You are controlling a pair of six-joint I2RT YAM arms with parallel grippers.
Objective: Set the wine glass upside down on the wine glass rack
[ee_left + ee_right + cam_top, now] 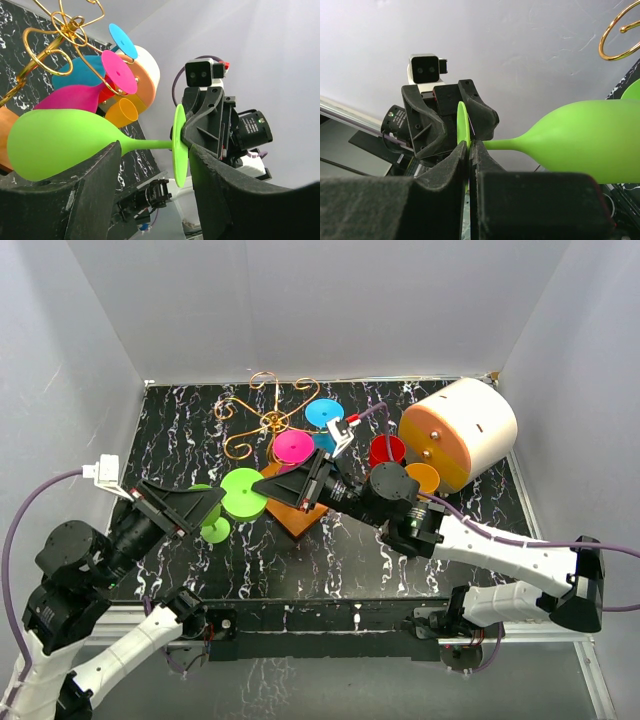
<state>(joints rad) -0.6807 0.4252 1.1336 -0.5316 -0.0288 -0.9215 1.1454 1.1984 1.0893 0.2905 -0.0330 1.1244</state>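
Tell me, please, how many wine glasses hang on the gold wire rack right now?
2. A pink plastic wine glass hangs at the near right of the gold wire rack. A blue plastic wine glass hangs behind it, farther right. I see none hidden.

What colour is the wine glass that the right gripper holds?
Lime green. The wine glass shows best in the left wrist view.

The right wrist view's edge cuts off the green wine glass (585, 140) and gold rack (623, 29).
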